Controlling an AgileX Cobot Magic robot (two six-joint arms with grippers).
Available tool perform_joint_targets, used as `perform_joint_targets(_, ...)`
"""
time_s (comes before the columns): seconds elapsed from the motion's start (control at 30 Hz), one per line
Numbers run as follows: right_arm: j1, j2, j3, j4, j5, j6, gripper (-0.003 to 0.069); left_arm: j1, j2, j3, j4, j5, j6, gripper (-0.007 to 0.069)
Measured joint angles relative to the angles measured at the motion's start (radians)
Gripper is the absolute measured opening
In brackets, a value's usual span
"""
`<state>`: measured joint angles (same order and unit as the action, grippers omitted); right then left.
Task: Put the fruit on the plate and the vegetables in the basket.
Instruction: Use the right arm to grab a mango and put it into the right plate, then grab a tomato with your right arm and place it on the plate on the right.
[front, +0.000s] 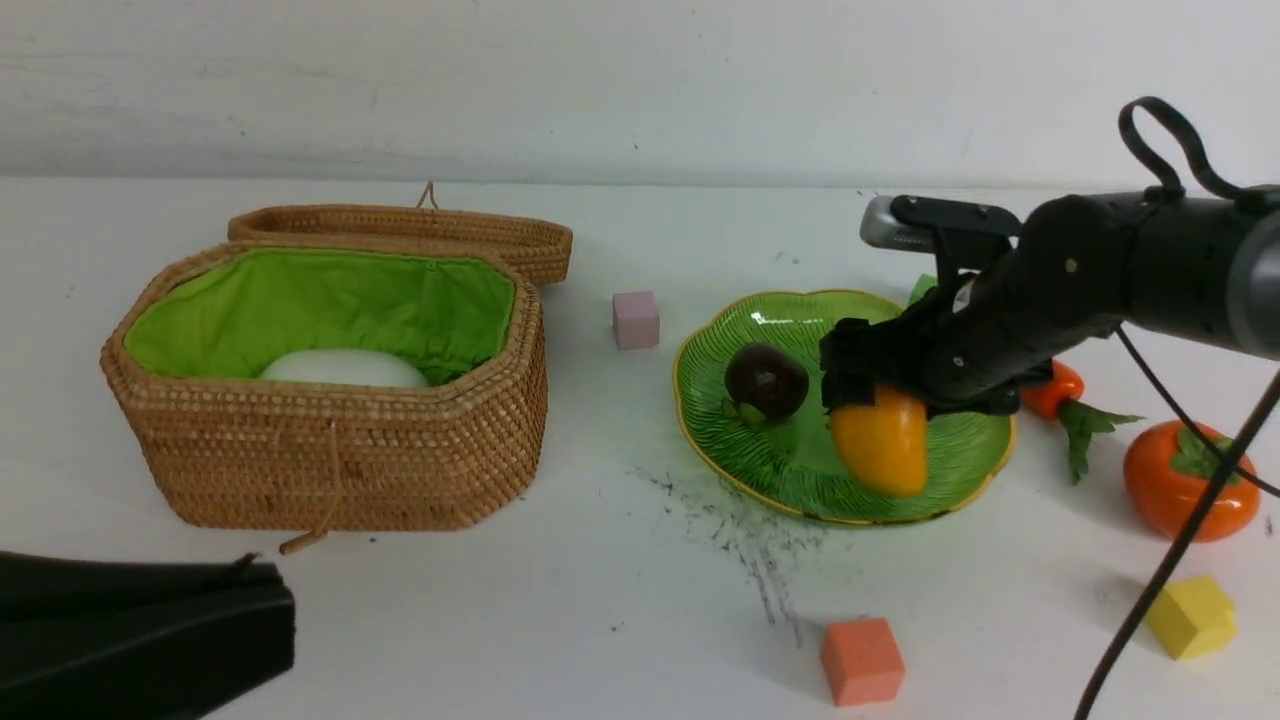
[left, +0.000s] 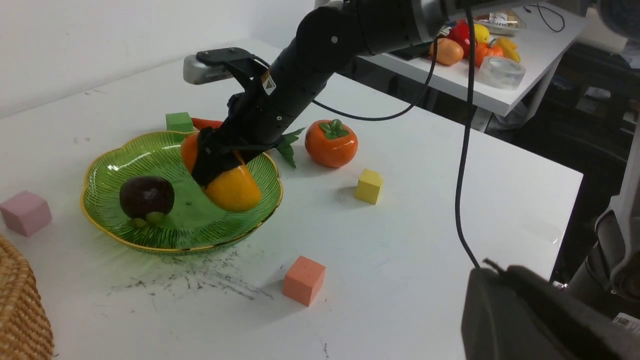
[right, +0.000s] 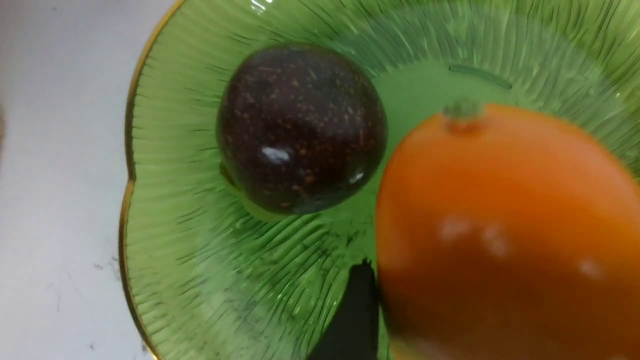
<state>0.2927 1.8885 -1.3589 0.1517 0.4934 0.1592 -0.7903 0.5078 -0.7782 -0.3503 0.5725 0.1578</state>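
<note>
The green plate (front: 775, 455) holds the dark purple mangosteen (front: 766, 381) and the orange-yellow mango (front: 882, 440), which leans on the plate's right side. My right gripper (front: 852, 385) stands over the mango's upper end, jaws wide around it. In the right wrist view one finger (right: 350, 315) stands just beside the mango (right: 505, 225), with a thin strip of green between them. The persimmon (front: 1190, 480) and the carrot (front: 1055, 390) lie on the table right of the plate. The wicker basket (front: 330, 470) stands open at the left with the white radish (front: 345, 368) inside. My left gripper (left: 492, 267) is shut and empty.
Foam cubes lie about: pink (front: 636, 319) between basket and plate, orange (front: 862, 661) in front of the plate, yellow (front: 1190, 617) at the front right, green (left: 179, 121) behind the plate. The basket's lid (front: 420, 228) lies open behind it. My right arm's cable (front: 1170, 560) hangs near the persimmon.
</note>
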Motion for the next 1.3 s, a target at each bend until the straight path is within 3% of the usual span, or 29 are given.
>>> perform_joint_targets(0.17, 0.000, -0.078, 0.000, 0.007, 0.050, 0.000, 0.0626, 0.000, 0.004, 0.000, 0.000, 0.000, 0.000, -0.0002)
perform_joint_targets(0.4, -0.012, -0.297, -0.001, -0.105, 0.294, 0.005, 0.0414, 0.000, 0.005, 0.000, 0.000, 0.000, 0.000, 0.0002)
perform_joint_targets(0.5, -0.075, -0.366, -0.002, -0.203, 0.488, 0.060, 0.0287, 0.000, 0.005, 0.000, 0.000, 0.000, 0.000, 0.0005)
perform_joint_targets(0.6, -0.185, -0.368, 0.002, -0.252, 0.643, 0.091, 0.0249, 0.000, 0.005, 0.000, 0.000, 0.000, 0.000, 0.0007)
perform_joint_targets(0.67, -0.240, -0.362, 0.019, -0.256, 0.652, 0.093, 0.0259, 0.000, 0.005, 0.000, 0.000, 0.000, 0.000, 0.0008)
perform_joint_targets(0.83, -0.427, -0.339, 0.089, -0.182, 0.548, 0.095, 0.0370, 0.000, 0.005, 0.000, 0.000, -0.002, 0.000, 0.0009)
perform_joint_targets(0.9, -0.511, -0.308, 0.117, -0.087, 0.470, 0.077, 0.0466, 0.000, 0.005, 0.000, 0.000, -0.009, 0.000, 0.0009)
perform_joint_targets(1.1, -0.645, -0.156, 0.128, 0.191, 0.337, -0.069, 0.0621, 0.000, 0.005, 0.000, 0.000, -0.019, 0.000, 0.0010)
perform_joint_targets(1.3, -0.672, -0.007, 0.129, 0.430, 0.284, -0.277, 0.0632, 0.000, 0.005, 0.000, 0.000, -0.021, 0.000, 0.0009)
